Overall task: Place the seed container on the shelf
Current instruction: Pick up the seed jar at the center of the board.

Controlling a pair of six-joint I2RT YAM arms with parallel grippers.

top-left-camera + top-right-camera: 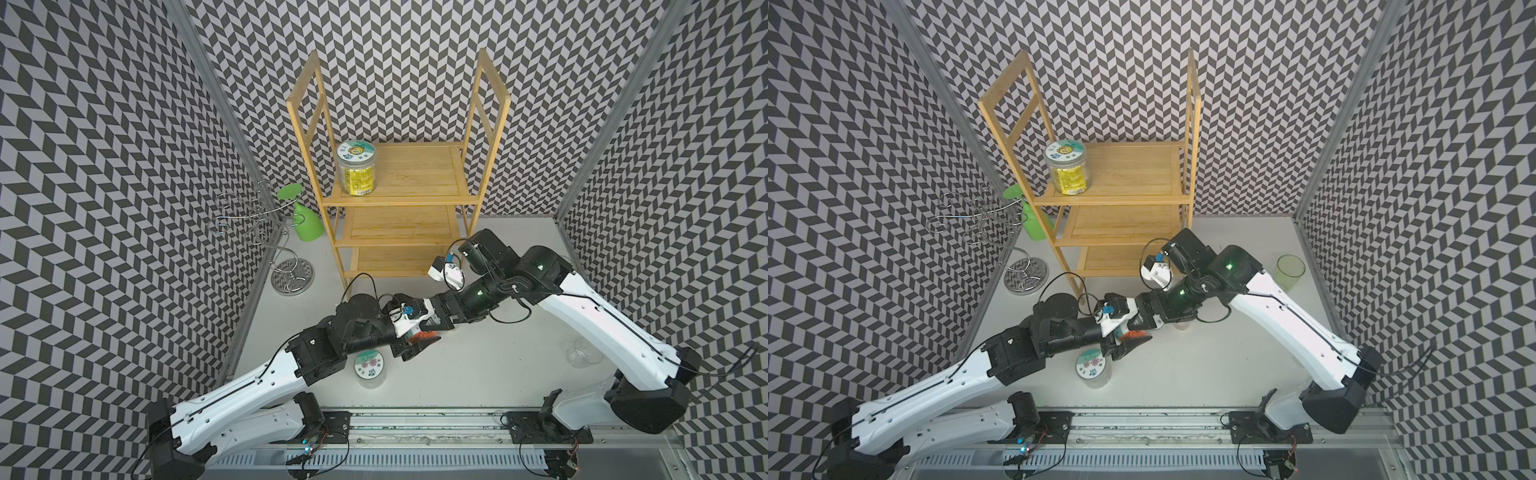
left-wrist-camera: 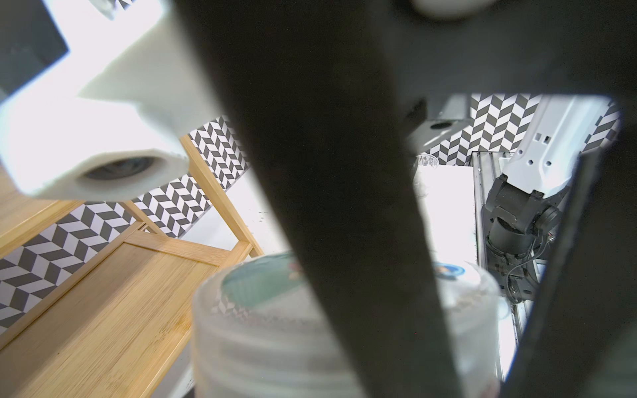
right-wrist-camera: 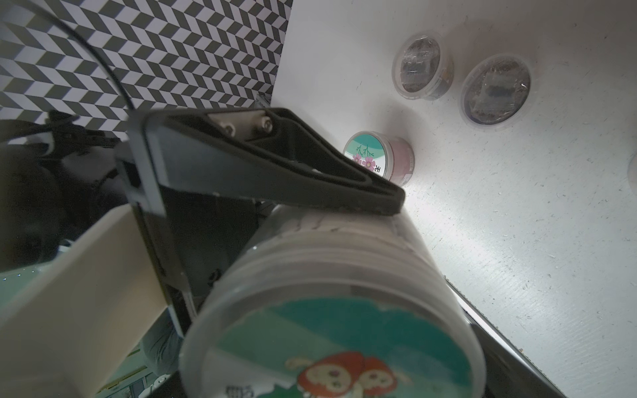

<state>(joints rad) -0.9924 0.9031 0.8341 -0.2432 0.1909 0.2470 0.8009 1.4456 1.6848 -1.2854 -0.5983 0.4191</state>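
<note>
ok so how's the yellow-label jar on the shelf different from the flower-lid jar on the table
The yellow-label jar stands on the top tier of the shelf; the flower-lid jar stands on the table. The yellow-label jar looks tall; the flower-lid jar is pink-sided and squat. Both are upright with round printed lids.

Table [image 1: 478, 365]: shelf [image 1: 399, 202], jar [image 1: 369, 365], perhaps clear cup [image 1: 584, 353]

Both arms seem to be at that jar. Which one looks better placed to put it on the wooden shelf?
Probably the left: the left gripper is at the seed container, and its wrist view shows the shelf close by. The right gripper points away from it.
</note>
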